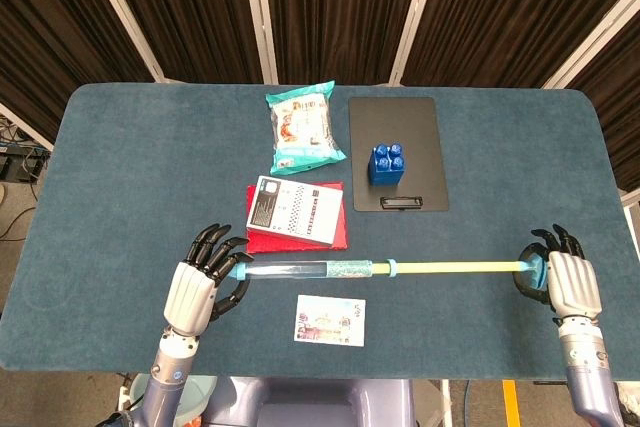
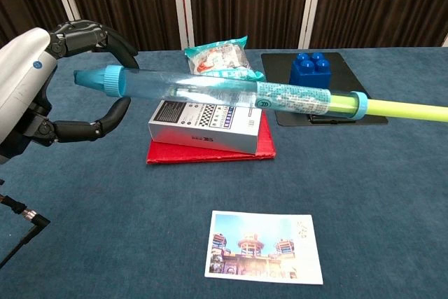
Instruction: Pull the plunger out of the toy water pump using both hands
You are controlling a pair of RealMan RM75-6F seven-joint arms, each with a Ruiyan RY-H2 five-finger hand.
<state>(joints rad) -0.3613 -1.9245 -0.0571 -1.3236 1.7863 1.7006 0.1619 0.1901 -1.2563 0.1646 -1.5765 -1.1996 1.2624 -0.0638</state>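
No wording can be read anywhere. The box [image 2: 205, 123] on the red book [image 2: 210, 150] carries a black panel with white print and rows of small marks, all too fine to make out. The snack bag [image 1: 304, 128] behind the box and the pump [image 2: 231, 93] label show print that is likewise illegible.

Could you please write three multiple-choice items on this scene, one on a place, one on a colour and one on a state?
1. Where is the blue block?
A. on the black clipboard
B. on the red pad
C. on the postcard

2. What colour is the plunger rod?
A. red
B. yellow-green
C. black

3. How is the toy water pump placed?
A. flat on the table
B. upright
C. held in the air between the left hand and right hand

A: the block sits on the clipboard.
B: the rod leaving the tube is yellow-green.
C: the chest view shows the pump above the table.
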